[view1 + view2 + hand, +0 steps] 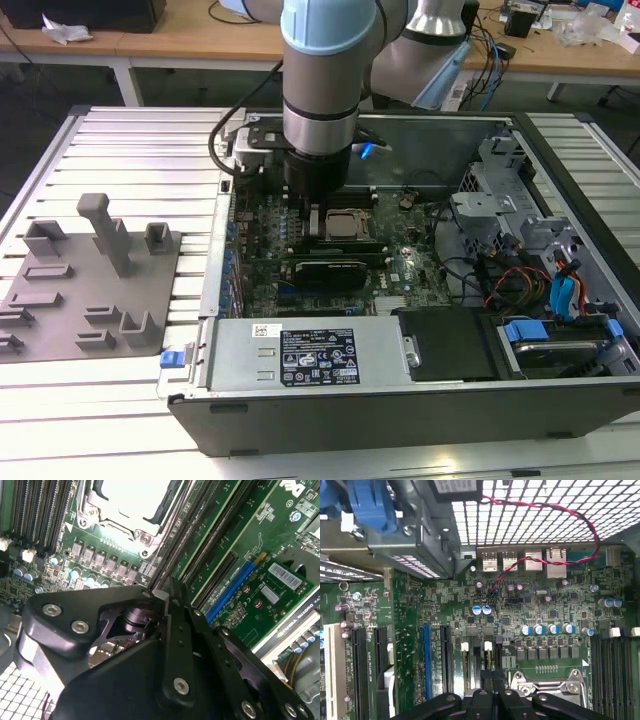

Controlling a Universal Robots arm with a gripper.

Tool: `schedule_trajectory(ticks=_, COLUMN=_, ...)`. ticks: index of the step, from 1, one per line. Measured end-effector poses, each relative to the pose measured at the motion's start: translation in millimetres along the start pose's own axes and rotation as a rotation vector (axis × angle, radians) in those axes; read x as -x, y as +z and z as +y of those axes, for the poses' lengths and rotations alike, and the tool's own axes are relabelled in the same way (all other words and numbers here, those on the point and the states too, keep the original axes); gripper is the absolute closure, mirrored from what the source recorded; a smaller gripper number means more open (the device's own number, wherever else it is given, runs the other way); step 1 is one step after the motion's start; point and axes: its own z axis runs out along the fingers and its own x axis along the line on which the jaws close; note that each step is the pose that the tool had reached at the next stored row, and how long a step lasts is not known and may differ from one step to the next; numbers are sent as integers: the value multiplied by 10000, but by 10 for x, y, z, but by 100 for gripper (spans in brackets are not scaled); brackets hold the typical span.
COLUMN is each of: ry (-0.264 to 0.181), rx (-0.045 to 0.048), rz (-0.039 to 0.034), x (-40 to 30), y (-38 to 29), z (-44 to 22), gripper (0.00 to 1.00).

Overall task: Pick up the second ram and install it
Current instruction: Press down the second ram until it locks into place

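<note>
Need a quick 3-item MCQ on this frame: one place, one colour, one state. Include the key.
1. Where is the tool in the exterior view?
A. On the grey fixture plate
B. Inside the computer case, beside the processor socket
C. Over the power supply

2. What colours is the twisted wire pair in the first wrist view?
A. Red and black
B. Yellow and green
C. White and blue

3. What state is the computer case in?
A. Closed with its side panel on
B. Side open, motherboard exposed
C. Standing upright, front removed

Key:
1 B: the tool reaches down into the computer case, next to the processor socket.
2 A: the twisted wire pair is red and black.
3 B: the motherboard lies in plain view from above.
</note>
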Motion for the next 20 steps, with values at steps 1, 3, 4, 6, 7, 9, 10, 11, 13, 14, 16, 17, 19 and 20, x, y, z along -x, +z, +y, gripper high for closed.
schedule_trajectory(ticks=1, ry=0, rx=-2, rz=-4, x=0, y=1, z=0, gripper=89)
schedule_trajectory(ticks=3, ry=4, rx=-8, rz=-23, x=3, y=-17, z=-8, gripper=89)
schedule_trajectory(ticks=4, ry=1, rx=-18, rz=-28, x=5, y=-25, z=-29, gripper=89)
schedule_trajectory(ticks=6, ry=0, rx=22, rz=-14, x=9, y=-42, z=-164, gripper=89)
schedule_trajectory(ticks=7, ry=1, rx=55, rz=-12, x=13, y=-44, z=-274, gripper=89)
schedule_trajectory(ticks=9, ry=0, rx=101, rz=-8, x=23, y=-48, z=-449, gripper=89)
schedule_trajectory(ticks=10, ry=1, rx=107, rz=-8, x=31, y=-54, z=-516, gripper=89)
schedule_trajectory(ticks=11, ry=1, rx=109, rz=-7, x=37, y=-69, z=-545, gripper=89)
schedule_trajectory(ticks=13, ry=2, rx=109, rz=-7, x=53, y=-150, z=-562, gripper=89)
schedule_trajectory(ticks=14, ry=3, rx=108, rz=-9, x=59, y=-246, z=-563, gripper=89)
schedule_trajectory(ticks=16, ry=2, rx=108, rz=-9, x=63, y=-462, z=-560, gripper=89)
schedule_trajectory(ticks=17, ry=2, rx=108, rz=-8, x=64, y=-546, z=-559, gripper=89)
schedule_trajectory(ticks=19, ry=1, rx=108, rz=-12, x=64, y=-567, z=-559, gripper=89)
schedule_trajectory(ticks=20, ry=2, rx=109, rz=-10, x=64, y=-568, z=-559, gripper=89)
